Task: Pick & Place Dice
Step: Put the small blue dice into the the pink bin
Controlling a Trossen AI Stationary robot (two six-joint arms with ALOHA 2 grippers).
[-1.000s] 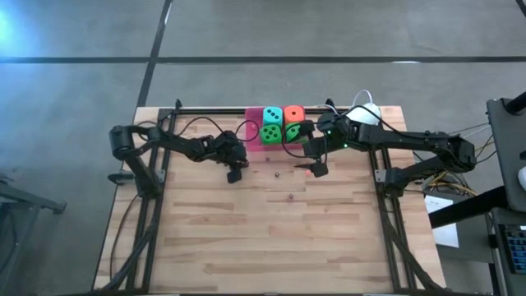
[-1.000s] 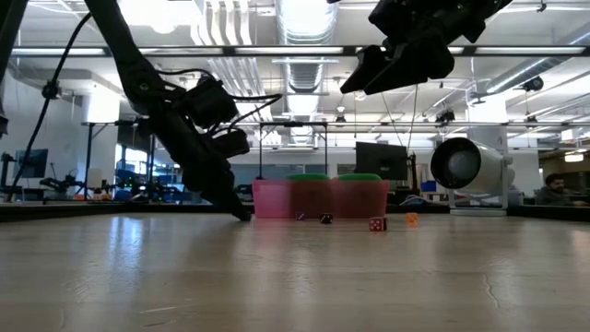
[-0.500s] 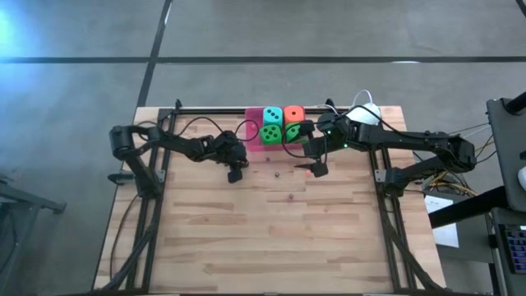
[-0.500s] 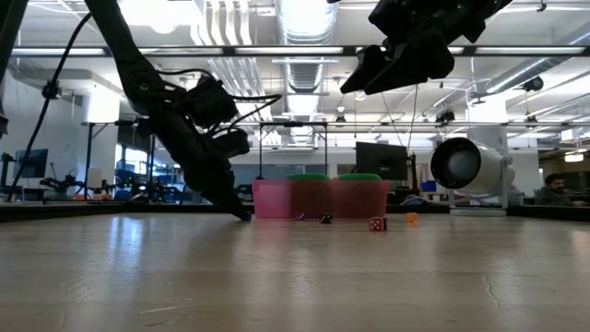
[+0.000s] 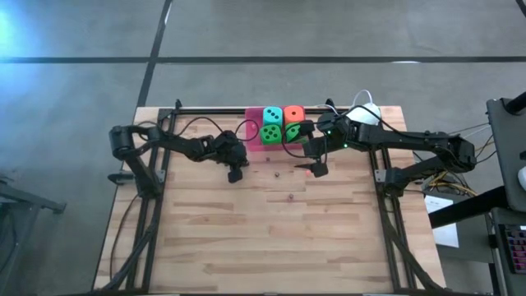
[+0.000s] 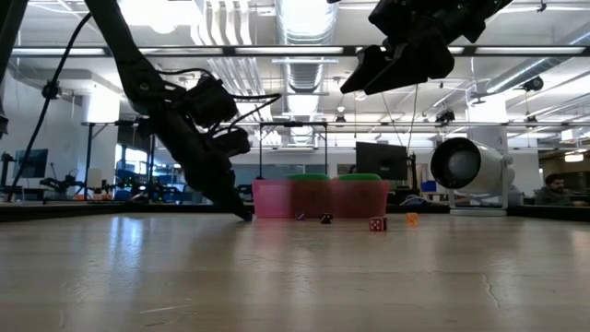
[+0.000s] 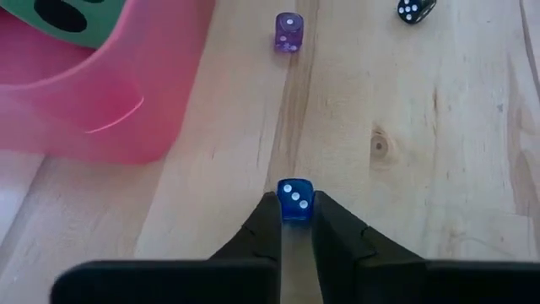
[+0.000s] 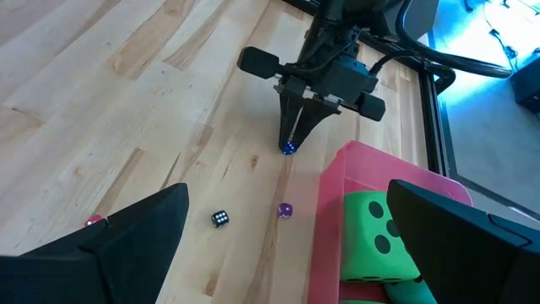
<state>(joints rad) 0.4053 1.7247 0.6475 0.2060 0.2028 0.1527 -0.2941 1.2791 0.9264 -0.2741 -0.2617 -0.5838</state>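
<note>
Several small dice lie on the wood: a blue die point(image 7: 294, 201), a purple one point(image 7: 288, 31), a black one point(image 7: 415, 9) and a red one point(image 8: 93, 221). My left gripper point(image 7: 294, 221) is down at the table, just near of the pink bin point(image 5: 254, 136), shut on the blue die. Four big soft dice fill the bin: teal point(image 5: 272, 115), orange point(image 5: 293, 113) and two green point(image 5: 270, 132) point(image 5: 293, 131). My right gripper point(image 5: 313, 164) hangs open well above the table, right of the bin, with nothing between its fingers. My left gripper pinches the small blue die by two opposite side faces point(image 7: 283, 207), only at the very ends of its two fingers. The fingers slant down from the table's left side. The die sits at table level, its three-pip face point(image 7: 294, 195) up.
The pink bin point(image 7: 101, 101) stands close beside the left gripper, at the table's far edge. An orange small die point(image 6: 411, 219) lies farther right. A white round device point(image 5: 366, 113) sits at the far right corner. The near half of the table point(image 5: 271, 247) is bare wood.
</note>
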